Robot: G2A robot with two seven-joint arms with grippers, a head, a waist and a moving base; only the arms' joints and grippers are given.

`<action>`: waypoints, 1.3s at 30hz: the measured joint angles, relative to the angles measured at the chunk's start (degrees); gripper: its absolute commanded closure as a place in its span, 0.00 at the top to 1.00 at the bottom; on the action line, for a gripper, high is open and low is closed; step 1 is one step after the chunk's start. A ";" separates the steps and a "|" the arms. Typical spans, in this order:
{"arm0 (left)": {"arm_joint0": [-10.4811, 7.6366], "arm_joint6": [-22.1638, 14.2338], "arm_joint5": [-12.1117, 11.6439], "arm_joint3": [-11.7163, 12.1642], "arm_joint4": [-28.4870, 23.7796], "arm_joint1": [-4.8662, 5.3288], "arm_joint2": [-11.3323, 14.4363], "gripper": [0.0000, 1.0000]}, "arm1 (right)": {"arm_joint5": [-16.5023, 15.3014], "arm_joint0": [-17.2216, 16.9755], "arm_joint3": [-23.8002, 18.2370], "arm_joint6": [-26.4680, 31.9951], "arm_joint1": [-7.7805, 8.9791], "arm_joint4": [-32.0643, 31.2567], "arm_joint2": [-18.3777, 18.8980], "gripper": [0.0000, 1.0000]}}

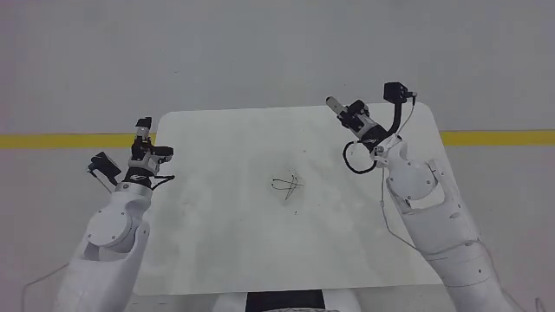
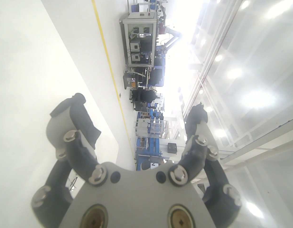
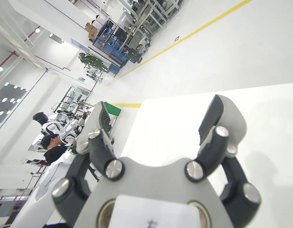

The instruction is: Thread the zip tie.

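A small tangle of thin dark zip ties [image 1: 286,184] lies near the middle of the white table [image 1: 225,234]. My left gripper [image 1: 143,128] is held by the table's far left corner, well left of the ties. In its wrist view the left gripper [image 2: 137,106] is open, with nothing between its fingers [image 2: 75,103]. My right gripper [image 1: 333,102] hovers over the table's far edge, right of and beyond the ties. Its wrist view shows the right gripper [image 3: 159,112] open and empty above the table's rounded corner [image 3: 174,119].
The table stands on a pale floor crossed by yellow lines [image 1: 486,138]. Bare tabletop surrounds the ties on all sides. Racks and workstations [image 2: 141,43] stand far off in the room behind.
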 measured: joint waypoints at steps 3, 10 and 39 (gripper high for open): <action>0.00 0.00 0.00 0.00 0.00 0.00 0.00 1.00 | 0.00 0.00 0.00 0.00 0.00 0.00 0.00 1.00; 0.00 0.00 0.00 0.00 0.00 0.00 0.00 1.00 | -6.50 3.32 -2.47 10.16 1.30 -11.57 -1.28 1.00; 0.00 0.00 0.00 0.00 0.00 0.00 0.00 1.00 | -18.65 29.42 7.48 37.88 1.18 -16.03 -29.35 1.00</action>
